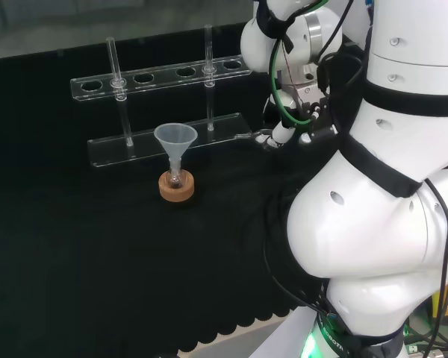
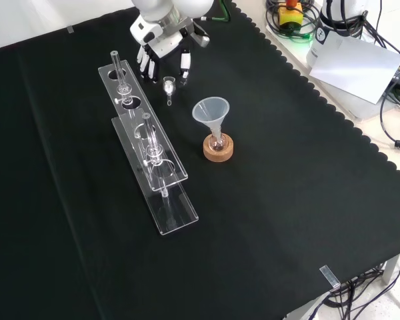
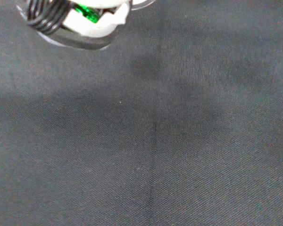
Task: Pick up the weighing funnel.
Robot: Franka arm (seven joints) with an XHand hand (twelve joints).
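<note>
Well, fingers [image 2: 185,67] (spread) flank weighing funnel [image 2: 169,84].

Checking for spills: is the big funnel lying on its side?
No, the funnel stands mouth up, its stem in the small flask on the cork ring.

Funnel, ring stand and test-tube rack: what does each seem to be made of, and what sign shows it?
Funnel: probably translucent plastic, cloudy; it looks milky pale grey against the black cloth. Ring stand: likely cork, matte tan-brown. Test-tube rack: probably clear acrylic, flat see-through sheets with bright edges.
</note>
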